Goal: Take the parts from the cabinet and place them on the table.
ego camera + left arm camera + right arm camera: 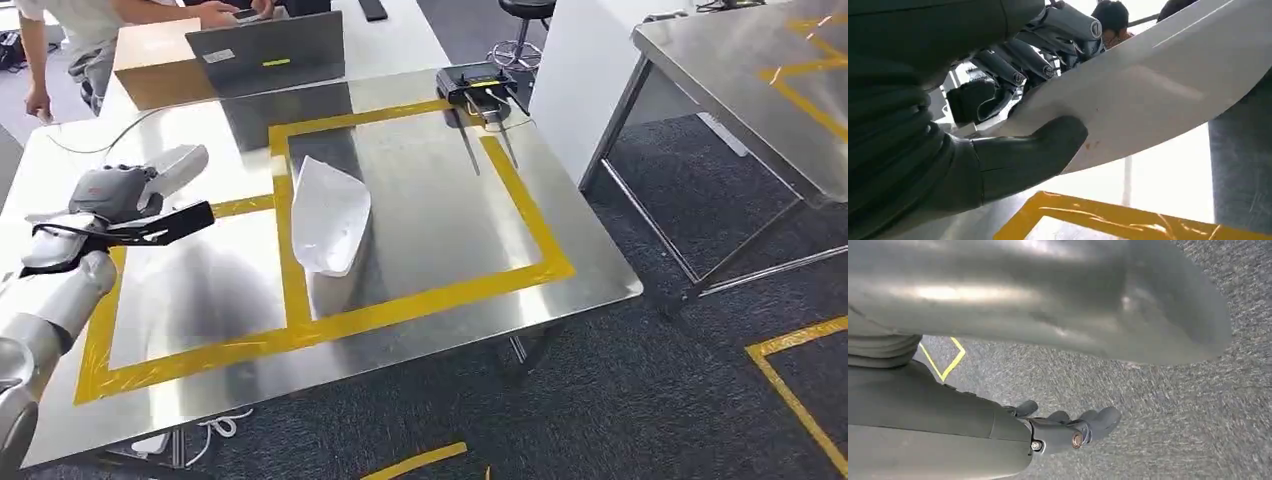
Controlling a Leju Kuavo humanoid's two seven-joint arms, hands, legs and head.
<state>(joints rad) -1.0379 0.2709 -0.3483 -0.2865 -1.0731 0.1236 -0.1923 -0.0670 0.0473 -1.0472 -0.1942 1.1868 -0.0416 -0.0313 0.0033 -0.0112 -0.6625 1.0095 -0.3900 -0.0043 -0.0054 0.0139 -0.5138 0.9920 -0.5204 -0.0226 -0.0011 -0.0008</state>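
My left hand hovers over the left part of the steel table. It grips a white curved part, with the thumb pressed on one face and the fingers on the other. From the head view this held part sticks out past the hand toward the table's middle. A second white curved part lies on the table, across the yellow tape line. My right hand hangs over grey carpet and holds nothing, its fingers loosely extended.
At the table's far edge stand a grey laptop, a cardboard box and a black device. A person leans in at the far left. Another steel table is on the right, across a carpet aisle.
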